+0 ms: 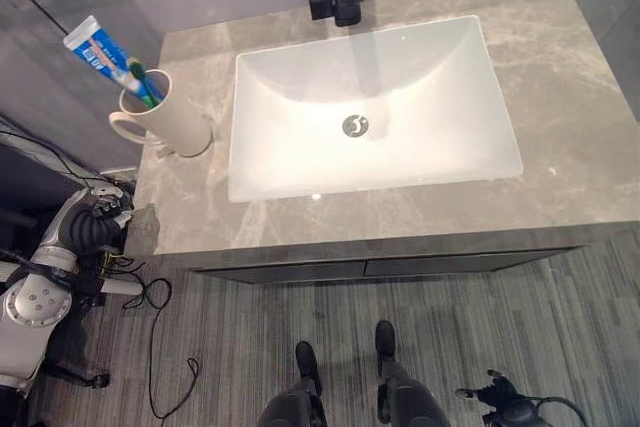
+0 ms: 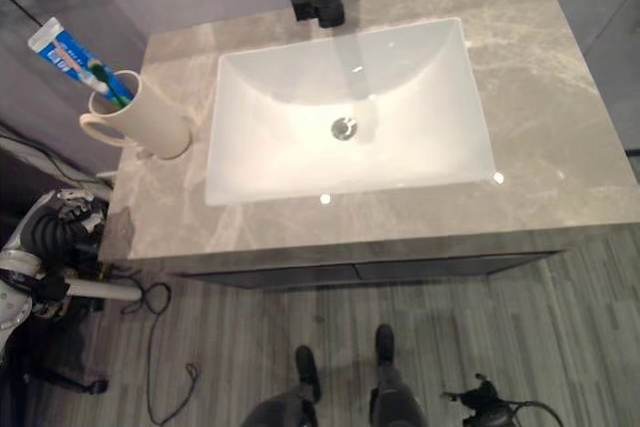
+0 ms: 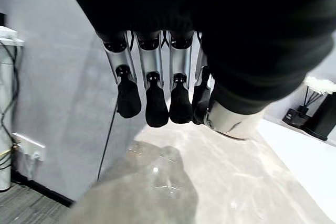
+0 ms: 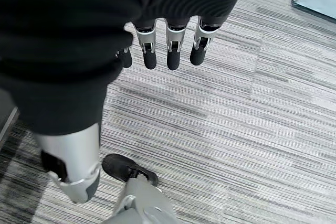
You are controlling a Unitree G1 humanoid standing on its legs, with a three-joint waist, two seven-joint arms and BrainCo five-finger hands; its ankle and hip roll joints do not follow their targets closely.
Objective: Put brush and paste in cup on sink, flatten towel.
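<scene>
Left eye view: paste in cup

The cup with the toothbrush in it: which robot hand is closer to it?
The left. The left hand hangs just off the counter's left edge, below the cup. The right hand hangs over the striped floor, in front of the counter and apart from the cup.

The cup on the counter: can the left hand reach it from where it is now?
Probably yes. The left hand hangs closed beside the counter's left edge, holding nothing, and the cup stands near that edge with brush and paste in it; nothing lies between.
</scene>
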